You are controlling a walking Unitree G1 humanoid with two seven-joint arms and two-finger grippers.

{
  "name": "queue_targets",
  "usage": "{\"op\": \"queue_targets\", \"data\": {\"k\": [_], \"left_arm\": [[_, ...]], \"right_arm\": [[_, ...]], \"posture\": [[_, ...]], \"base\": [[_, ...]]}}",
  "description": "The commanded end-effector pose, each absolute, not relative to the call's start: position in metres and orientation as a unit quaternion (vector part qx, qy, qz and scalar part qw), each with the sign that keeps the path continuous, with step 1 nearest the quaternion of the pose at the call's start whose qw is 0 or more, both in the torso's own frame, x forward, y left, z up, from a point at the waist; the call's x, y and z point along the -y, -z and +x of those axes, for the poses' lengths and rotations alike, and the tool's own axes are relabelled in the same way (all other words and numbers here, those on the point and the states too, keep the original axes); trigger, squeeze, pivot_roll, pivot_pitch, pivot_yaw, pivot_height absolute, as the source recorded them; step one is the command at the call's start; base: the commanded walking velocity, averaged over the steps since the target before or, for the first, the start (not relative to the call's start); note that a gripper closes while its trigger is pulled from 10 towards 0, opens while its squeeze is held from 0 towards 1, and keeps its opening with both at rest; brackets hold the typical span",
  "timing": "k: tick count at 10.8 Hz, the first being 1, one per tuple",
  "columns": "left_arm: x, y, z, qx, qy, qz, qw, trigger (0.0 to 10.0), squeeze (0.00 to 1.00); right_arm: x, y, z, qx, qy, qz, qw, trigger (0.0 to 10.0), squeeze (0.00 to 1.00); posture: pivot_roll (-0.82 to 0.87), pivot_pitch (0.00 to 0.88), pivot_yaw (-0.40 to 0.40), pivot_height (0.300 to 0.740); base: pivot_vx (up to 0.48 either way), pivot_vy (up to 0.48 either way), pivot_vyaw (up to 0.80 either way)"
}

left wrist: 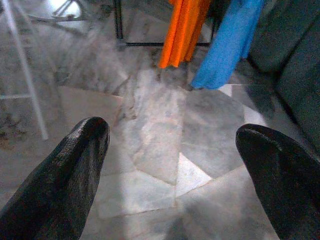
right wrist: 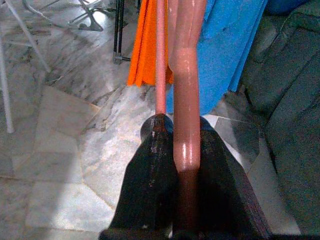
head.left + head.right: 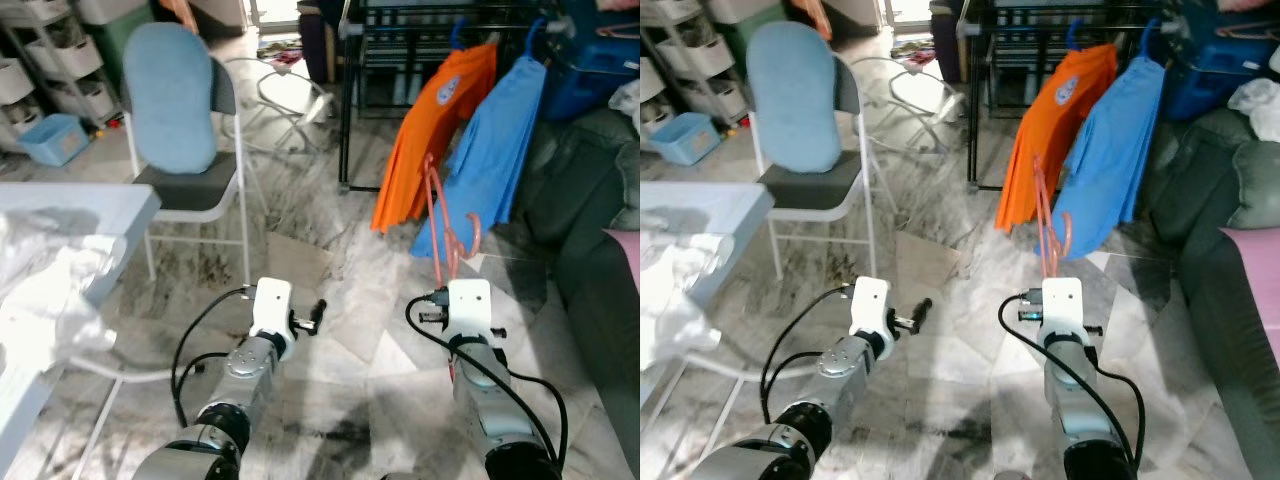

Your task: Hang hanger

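A pink plastic hanger (image 3: 447,220) stands upright in my right gripper (image 2: 179,135), whose black fingers (image 2: 155,165) are shut on its lower bar. It is held out in front of me over the marble floor, short of the black clothes rack (image 3: 400,60). An orange shirt (image 3: 432,130) and a blue shirt (image 3: 495,150) hang from that rack. My left gripper (image 1: 175,150) is held out to the left, open, with nothing between its fingers (image 1: 75,165).
A white folding chair with a blue cushion (image 3: 180,110) stands at the left. A pale blue table (image 3: 70,230) with white cloth on it is at the near left. A dark sofa (image 3: 590,230) runs along the right. Storage shelves and a blue bin (image 3: 52,138) stand far left.
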State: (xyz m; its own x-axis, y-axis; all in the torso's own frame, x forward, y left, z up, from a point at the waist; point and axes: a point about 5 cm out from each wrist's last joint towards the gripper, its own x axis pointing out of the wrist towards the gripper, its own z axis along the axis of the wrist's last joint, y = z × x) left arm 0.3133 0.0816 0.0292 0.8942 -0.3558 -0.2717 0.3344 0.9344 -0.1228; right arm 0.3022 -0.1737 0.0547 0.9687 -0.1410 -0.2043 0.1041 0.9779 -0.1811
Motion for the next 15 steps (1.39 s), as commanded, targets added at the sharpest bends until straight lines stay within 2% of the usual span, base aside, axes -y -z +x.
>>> {"op": "queue_targets", "data": {"k": [1, 15], "left_arm": [[-0.087, -0.028, 0.313, -0.147, 0.172, -0.034, 0.974, 10.0, 0.00], [-0.076, -0.031, 0.313, -0.142, 0.179, -0.039, 0.973, 10.0, 0.00]], "right_arm": [[0.168, -0.058, 0.306, -0.102, 0.052, -0.078, 0.990, 10.0, 0.00], [0.157, -0.056, 0.306, -0.108, 0.000, -0.063, 0.992, 10.0, 0.00]], "posture": [[-0.29, 0.093, 0.079, 0.740], [-0.31, 0.089, 0.071, 0.740]], "base": [[0.420, 0.000, 0.00], [0.469, 0.000, 0.00]]}}
